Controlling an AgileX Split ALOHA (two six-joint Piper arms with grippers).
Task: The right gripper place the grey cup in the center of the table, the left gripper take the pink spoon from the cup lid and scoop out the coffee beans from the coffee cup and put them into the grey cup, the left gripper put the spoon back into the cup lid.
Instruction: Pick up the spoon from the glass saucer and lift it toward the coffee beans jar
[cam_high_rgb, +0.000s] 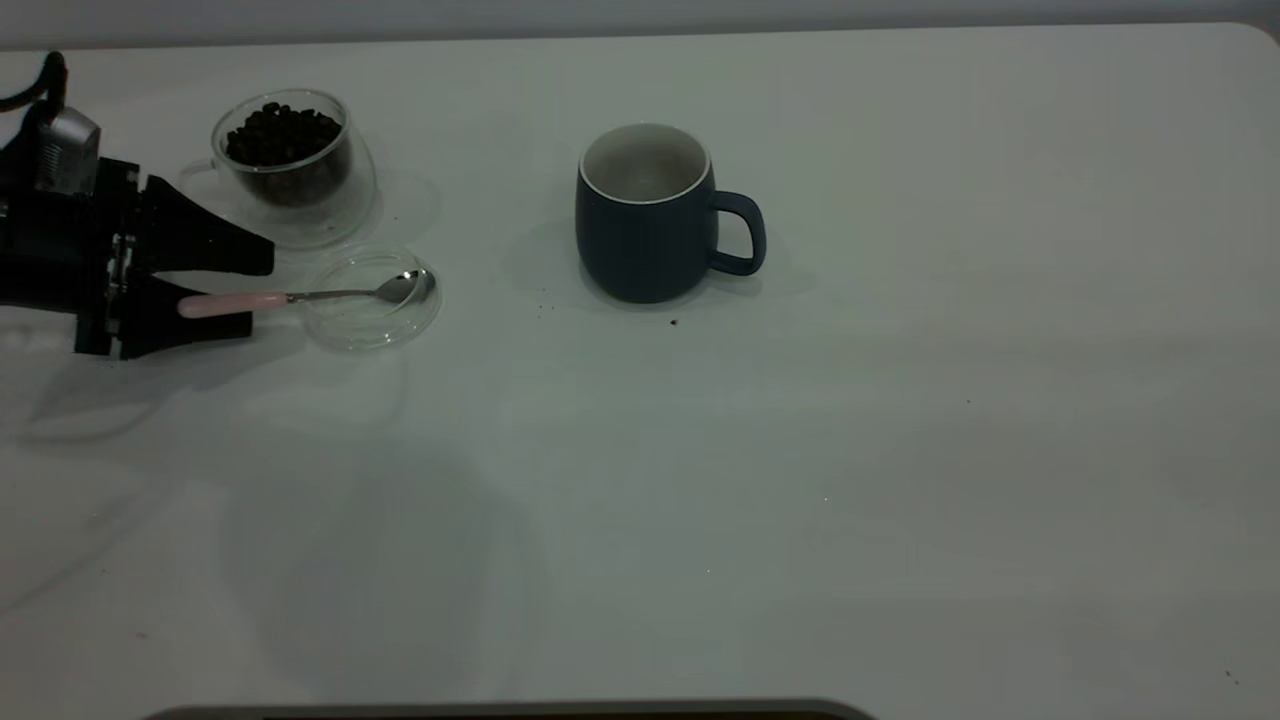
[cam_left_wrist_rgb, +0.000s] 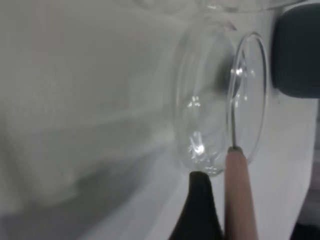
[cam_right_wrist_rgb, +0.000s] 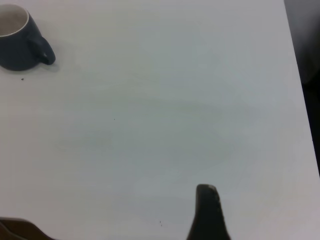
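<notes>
Left gripper (cam_high_rgb: 240, 290) sits low at the far left edge of the bench (cam_high_rgb: 800, 480), arm mostly cut off by the frame. Its fingers are spread, one above and one below the pink spoon (cam_high_rgb: 300, 297) handle; contact with the handle can't be confirmed. Spoon bowl rests in the clear cup lid (cam_high_rgb: 370, 298), handle sticking out over the rim toward the gripper. In the left wrist view only one dark finger (cam_left_wrist_rgb: 197, 210) shows beside the pink handle (cam_left_wrist_rgb: 240, 195), the other out of frame; lid (cam_left_wrist_rgb: 220, 100) blurred. Glass coffee cup (cam_high_rgb: 293, 165) stands just behind the lid, coffee beans (cam_high_rgb: 282, 135) inside. Grey cup (cam_high_rgb: 648, 215) stands upright near bench centre, handle pointing right, looks empty. Right gripper (cam_right_wrist_rgb: 209, 212): one dark fingertip visible in its wrist view, well apart from the grey cup (cam_right_wrist_rgb: 20, 37); finger state can't tell.
</notes>
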